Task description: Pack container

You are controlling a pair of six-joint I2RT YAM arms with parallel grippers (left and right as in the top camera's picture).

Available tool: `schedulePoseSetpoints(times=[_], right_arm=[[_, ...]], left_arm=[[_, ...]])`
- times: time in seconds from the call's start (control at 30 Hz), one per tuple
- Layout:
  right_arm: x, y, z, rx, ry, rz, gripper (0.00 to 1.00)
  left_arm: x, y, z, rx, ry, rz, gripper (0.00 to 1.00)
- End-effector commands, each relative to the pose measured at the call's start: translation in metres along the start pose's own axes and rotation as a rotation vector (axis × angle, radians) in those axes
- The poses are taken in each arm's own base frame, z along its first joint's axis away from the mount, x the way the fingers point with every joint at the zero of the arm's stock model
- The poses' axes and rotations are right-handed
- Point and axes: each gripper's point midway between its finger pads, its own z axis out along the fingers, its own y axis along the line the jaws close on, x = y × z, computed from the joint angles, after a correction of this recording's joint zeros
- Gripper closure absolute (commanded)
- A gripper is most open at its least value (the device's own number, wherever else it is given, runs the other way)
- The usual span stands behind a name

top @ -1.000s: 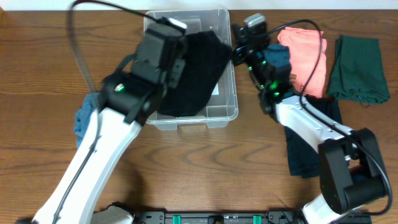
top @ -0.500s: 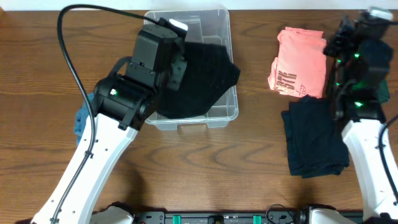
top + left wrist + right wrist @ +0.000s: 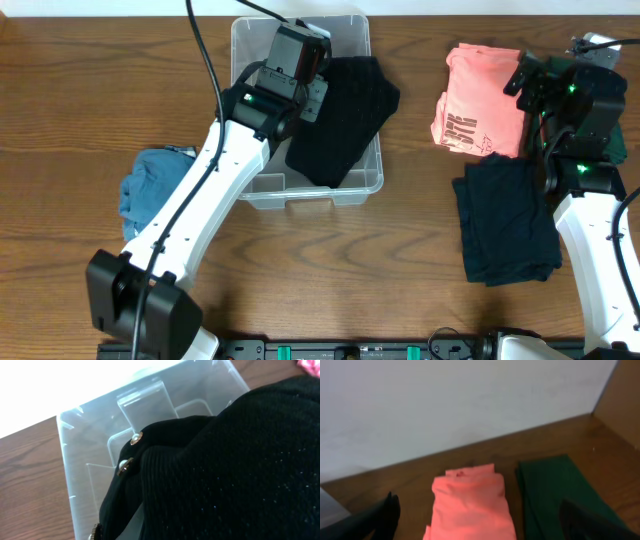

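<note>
The left gripper (image 3: 312, 98) had its jaws nearly closed on the black knitted garment (image 3: 345, 115); the clear rectangular plastic container (image 3: 300, 196) lay directly beneath it. The right gripper (image 3: 480, 512) gaped empty, well apart. We judged the container light, stiff, slippery-walled, best held by its rim.

We see a brown wooden worktop (image 3: 400, 260), its grain running left to right, evenly lit, with only soft shadows. Along its far edge stands a plain pale wall (image 3: 460, 400), which shows from above as a bright white strip. At the far right a brown wooden board (image 3: 622, 395) rises from the worktop beside the wall. A black rail (image 3: 320, 352) lines the near edge.
</note>
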Motion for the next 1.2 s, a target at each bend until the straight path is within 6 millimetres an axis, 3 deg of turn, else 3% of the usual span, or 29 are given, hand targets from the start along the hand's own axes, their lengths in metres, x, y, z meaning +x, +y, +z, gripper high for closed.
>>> schedulePoseSetpoints(times=[0.0, 0.3, 0.5, 0.73, 1.0, 1.17], right_arm=[[0.008, -0.003, 0.000, 0.006, 0.036, 0.009, 0.01], [0.056, -0.014, -0.007, 0.047, 0.235, -0.020, 0.01], [0.085, -0.021, -0.016, 0.073, 0.359, -0.037, 0.01], [0.104, -0.026, -0.024, 0.091, 0.443, -0.050, 0.01], [0.104, -0.026, -0.025, 0.091, 0.445, -0.050, 0.01], [0.104, -0.026, -0.025, 0.091, 0.445, -0.050, 0.01]], left_arm=[[-0.044, 0.017, -0.057, -0.009, -0.175, -0.080, 0.94], [-0.059, 0.036, -0.145, -0.007, -0.326, -0.118, 0.94], [-0.063, 0.049, -0.181, -0.035, -0.402, -0.155, 0.94], [-0.056, 0.068, -0.180, -0.114, -0.381, -0.174, 0.94], [-0.055, 0.067, -0.179, -0.107, -0.375, -0.202, 0.94], [-0.051, 0.050, -0.176, -0.008, -0.350, -0.204, 0.94]])
